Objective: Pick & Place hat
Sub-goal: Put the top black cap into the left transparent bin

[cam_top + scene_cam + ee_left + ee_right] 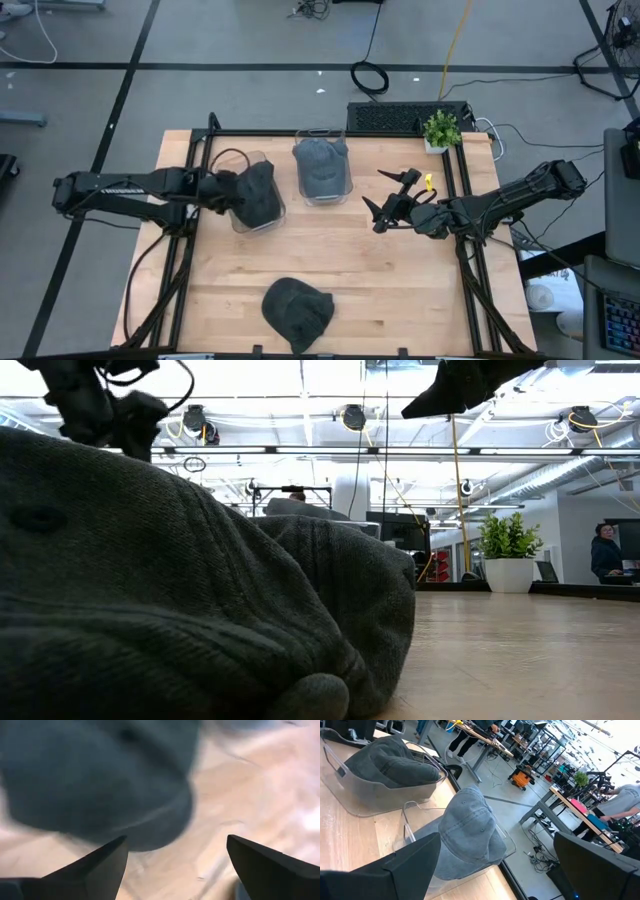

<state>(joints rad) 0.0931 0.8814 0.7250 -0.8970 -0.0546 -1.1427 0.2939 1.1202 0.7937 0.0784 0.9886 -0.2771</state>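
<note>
Hats: three in view, two binned, one loose.
Dark hat (pixel 258 193): lying in left clear bin (pixel 237 222), directly at left claw.
Blue-grey hat (pixel 321 165): seated in right clear bin (pixel 322 199), untouched by either arm.
Loose hat (pixel 297 311): flat on tabletop (pixel 400 280) near front edge, well apart from both arms.
Left claw (pixel 232 193): over left bin; fingers (pixel 105 862) spread apart, nothing clamped, dark hat just beyond tips.
Right claw (pixel 383 195): hanging above bare tabletop right of bins, fingers apart, empty.
Progress: two placements judged done; loose hat not yet picked.
Remaining: grasp loose hat, carry it to a bin.
</note>
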